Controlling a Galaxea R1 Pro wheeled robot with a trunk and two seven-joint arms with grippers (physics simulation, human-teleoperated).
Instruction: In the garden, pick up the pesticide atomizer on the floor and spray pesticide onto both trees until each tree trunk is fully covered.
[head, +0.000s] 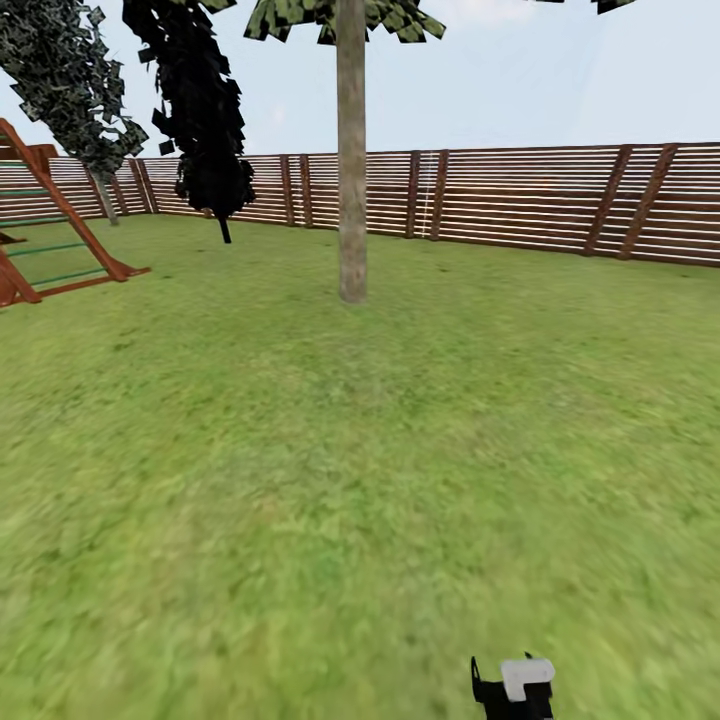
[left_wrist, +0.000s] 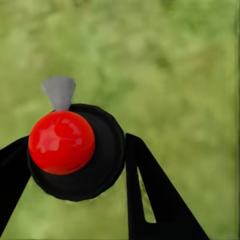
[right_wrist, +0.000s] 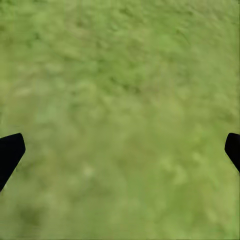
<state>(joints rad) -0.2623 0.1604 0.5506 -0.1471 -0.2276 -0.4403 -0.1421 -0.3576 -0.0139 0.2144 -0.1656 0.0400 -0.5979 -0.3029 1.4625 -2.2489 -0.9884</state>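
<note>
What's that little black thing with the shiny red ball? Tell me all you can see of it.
That is the pesticide atomizer, seen from above in the left wrist view: a round, dark body topped by a glossy red ball, with a small grey funnel-shaped nozzle sticking out beside it. It looks like smooth plastic. It sits between the left gripper's two black fingers, which close against its sides, held above blurry green grass. In the head view it can't be seen.

You've got blurry green grass floor (head: 300, 480) filling most of the frame, btm to approx upper third. On it: pale mottled tree trunk (head: 351, 160) rooted upper centre; thin black trunk (head: 224, 228) upper left; red-brown wooden climbing frame (head: 50, 225) at left edge; slatted brown fence (head: 520, 200) standing along far edge, left to right.
</note>
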